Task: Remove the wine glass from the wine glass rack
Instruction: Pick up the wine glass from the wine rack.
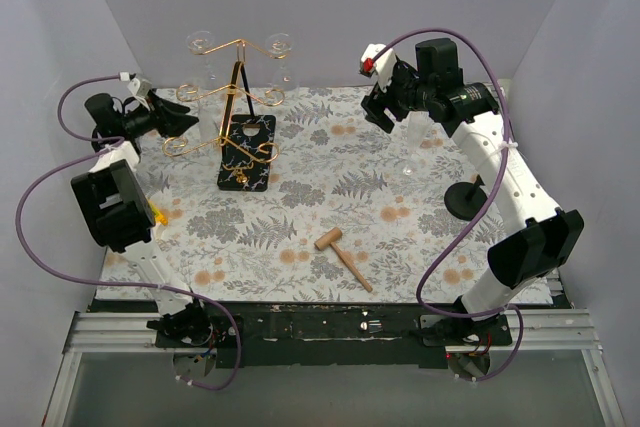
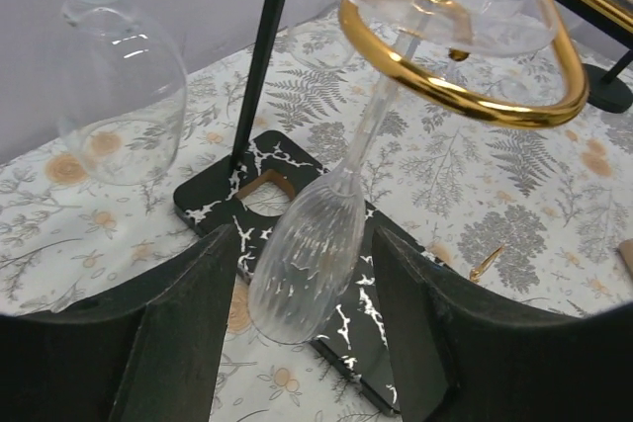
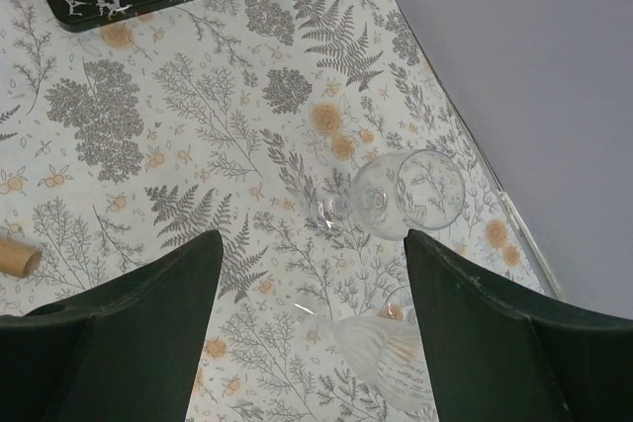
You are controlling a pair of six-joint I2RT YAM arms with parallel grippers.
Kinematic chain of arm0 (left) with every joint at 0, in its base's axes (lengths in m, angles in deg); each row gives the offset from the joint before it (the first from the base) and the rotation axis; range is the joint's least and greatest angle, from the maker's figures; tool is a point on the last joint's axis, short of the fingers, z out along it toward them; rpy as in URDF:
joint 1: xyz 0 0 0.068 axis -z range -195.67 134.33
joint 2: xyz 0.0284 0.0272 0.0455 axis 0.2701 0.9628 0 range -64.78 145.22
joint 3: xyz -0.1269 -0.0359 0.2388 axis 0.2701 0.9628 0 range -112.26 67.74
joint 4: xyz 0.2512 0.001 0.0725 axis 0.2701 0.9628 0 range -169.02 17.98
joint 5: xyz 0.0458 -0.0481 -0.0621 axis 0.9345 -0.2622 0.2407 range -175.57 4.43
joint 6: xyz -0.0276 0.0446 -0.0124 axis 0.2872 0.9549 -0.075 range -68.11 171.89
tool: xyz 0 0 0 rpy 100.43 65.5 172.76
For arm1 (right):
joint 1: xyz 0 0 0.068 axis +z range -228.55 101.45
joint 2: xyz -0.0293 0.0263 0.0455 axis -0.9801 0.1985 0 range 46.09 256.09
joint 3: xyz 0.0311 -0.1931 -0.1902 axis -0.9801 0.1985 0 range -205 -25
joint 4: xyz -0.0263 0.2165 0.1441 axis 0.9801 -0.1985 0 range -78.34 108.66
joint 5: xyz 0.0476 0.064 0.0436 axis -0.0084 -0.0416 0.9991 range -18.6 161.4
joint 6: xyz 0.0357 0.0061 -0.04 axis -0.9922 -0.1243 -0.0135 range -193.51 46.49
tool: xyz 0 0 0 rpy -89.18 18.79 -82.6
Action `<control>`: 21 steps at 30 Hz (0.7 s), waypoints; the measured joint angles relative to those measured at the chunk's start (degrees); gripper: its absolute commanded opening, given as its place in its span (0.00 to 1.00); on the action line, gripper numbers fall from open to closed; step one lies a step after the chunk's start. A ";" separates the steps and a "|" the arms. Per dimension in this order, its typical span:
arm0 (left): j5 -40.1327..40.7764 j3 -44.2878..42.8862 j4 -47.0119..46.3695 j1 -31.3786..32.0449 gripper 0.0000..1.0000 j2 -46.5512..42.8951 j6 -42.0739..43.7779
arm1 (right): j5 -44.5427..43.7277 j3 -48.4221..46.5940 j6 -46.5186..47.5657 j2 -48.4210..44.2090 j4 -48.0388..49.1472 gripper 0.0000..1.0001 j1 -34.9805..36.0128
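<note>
Wine glass [image 2: 312,254] under rack loop [image 2: 465,96], just beyond left gripper's fingertips, not gripped; right gripper [image 3: 314,244] wide.

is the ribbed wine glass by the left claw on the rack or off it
On it: the ribbed wine glass hangs bowl down, foot resting on a gold loop of the rack.

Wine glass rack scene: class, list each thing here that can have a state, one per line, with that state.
Wine glass rack: upright, glasses hanging on it.
Ribbed wine glass: hanging upside down from a gold loop.
Plain wine glass: hanging upside down.
Left gripper: open, just short of the ribbed glass's bowl.
Right gripper: open, empty.
Table glass: off the rack.
Mallet: lying flat.
</note>
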 measured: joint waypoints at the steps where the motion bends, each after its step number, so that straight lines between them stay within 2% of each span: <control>1: -0.20 0.76 -2.36 0.28 0.54 0.00 -1.97 | -0.20 -0.02 0.09 0.00 -0.17 0.83 0.00; 10: -0.96 2.49 -30.64 1.27 0.50 1.33 -25.05 | -2.12 -0.20 1.03 0.07 -1.75 0.83 0.04; 14: -1.03 2.25 -35.78 2.05 0.49 3.19 -29.59 | -2.75 -0.20 1.05 0.20 -1.90 0.83 0.04; 21: -0.94 1.92 -36.57 4.07 0.41 4.37 -30.62 | -2.99 -0.20 1.05 0.70 -1.92 0.83 0.04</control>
